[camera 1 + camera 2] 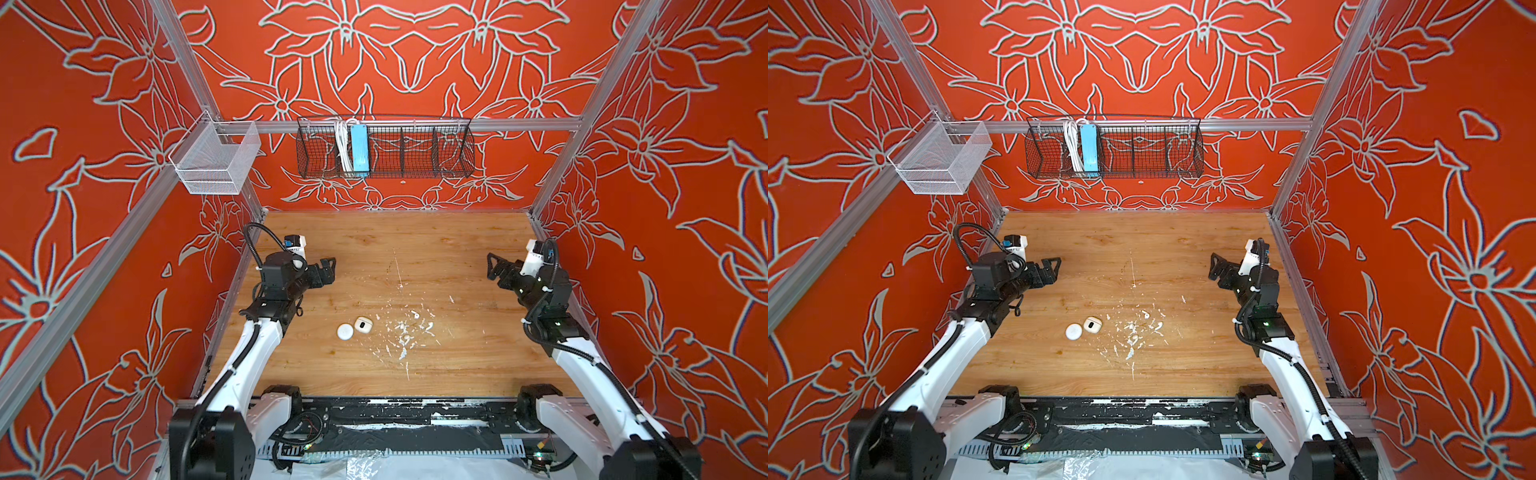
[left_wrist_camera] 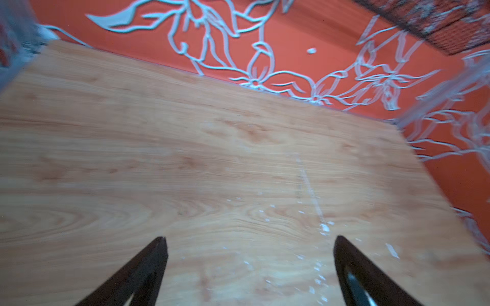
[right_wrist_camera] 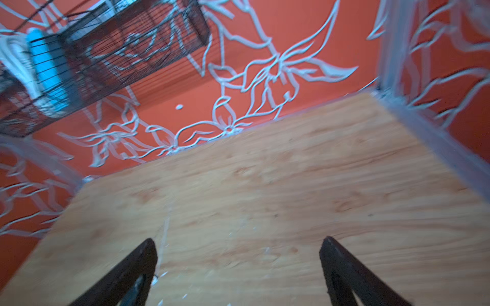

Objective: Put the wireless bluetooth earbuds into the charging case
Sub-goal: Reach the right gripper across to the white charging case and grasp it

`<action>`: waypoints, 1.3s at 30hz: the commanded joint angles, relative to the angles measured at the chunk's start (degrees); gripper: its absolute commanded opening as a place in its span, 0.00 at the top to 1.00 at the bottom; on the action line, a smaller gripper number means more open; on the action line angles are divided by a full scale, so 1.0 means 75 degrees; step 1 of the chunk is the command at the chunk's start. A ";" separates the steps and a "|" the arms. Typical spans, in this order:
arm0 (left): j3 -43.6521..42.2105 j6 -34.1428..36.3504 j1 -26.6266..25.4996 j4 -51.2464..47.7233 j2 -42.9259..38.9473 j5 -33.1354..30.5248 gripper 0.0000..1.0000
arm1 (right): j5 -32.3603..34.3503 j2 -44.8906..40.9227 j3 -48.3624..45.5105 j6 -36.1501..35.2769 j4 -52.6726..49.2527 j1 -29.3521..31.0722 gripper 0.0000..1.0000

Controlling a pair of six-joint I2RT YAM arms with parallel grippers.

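You have the charging case (image 1: 363, 323) near the middle of the wooden table (image 1: 415, 257): a white rounded piece with a dark oval on top, touching a flat white disc (image 1: 345, 331). The earbuds (image 1: 416, 314) are tiny white bits to its right, outside the case and hard to tell from the paint flecks (image 1: 402, 353).

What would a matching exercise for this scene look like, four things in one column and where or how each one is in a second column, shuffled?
Things:
1. white disc
2. blue power strip
3. white mesh basket
4. right gripper

Places or states:
A. open, holding nothing
B. lying on the wooden table
C. inside the black wire basket
D. hung high on the left side

Pairs: 1-B, 2-C, 3-D, 4-A.
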 commanded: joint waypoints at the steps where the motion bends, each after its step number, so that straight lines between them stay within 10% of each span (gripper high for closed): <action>1: -0.0235 -0.0893 -0.0036 -0.0698 -0.0463 0.1751 0.03 | -0.2424 0.0128 -0.0316 0.0966 0.0334 0.0263 0.02; 5: -0.0702 -0.2759 0.0041 -0.1502 -0.0388 0.0672 0.03 | -0.0588 0.0044 0.0003 -0.0291 -0.0548 0.2596 0.02; 11: -0.0997 -0.2547 0.0093 -0.1444 -0.0489 0.1909 0.03 | 0.0078 0.0925 -0.0045 -0.1946 0.0472 0.5391 0.02; 16: -0.1295 -0.2160 0.0093 -0.2640 -0.1733 -0.0127 0.03 | 0.0186 0.2501 0.0947 -0.3001 -0.0316 0.6610 0.02; 21: -0.1881 -0.1960 0.0115 -0.3078 -0.2338 -0.1420 0.03 | 0.0480 0.4128 0.1951 -0.3347 -0.0697 0.7061 0.02; 39: -0.2422 -0.2089 0.0100 -0.2294 -0.2854 -0.0897 0.03 | 0.0674 0.8042 0.5517 -0.4257 -0.2529 0.7183 0.08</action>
